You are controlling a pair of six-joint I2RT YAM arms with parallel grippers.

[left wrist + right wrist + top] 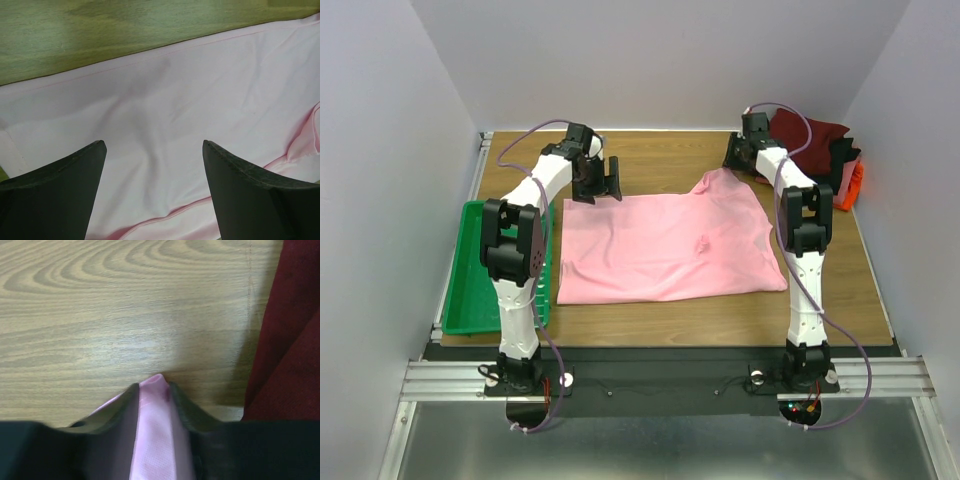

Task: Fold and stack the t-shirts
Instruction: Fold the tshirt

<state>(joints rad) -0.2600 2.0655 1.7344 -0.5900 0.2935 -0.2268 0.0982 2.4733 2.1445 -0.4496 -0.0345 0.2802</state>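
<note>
Dull grey metal rail (650, 378) carries both arm bases at the near edge of the wood-grain table (650, 325). Left of the pink t-shirt (660, 250) sits a glossy green plastic tray (465, 285), rectangular with a raised rim, its right side hidden behind the left arm. The left gripper (154, 144) hangs over the pink t-shirt's far left edge, its dark matte fingers spread wide with nothing between them. The pink t-shirt lies spread flat in the middle of the table, soft and smooth, with shallow wrinkles and a small pucker near its centre. At its far right corner the right gripper (154, 385) pinches a peak of the pink cloth between its fingers. Just right of that corner lies a heap of t-shirts (815, 140), dark red on top with black and orange-red at its right edge. It sits partly behind the right arm, and how many it holds is hard to make out.
</note>
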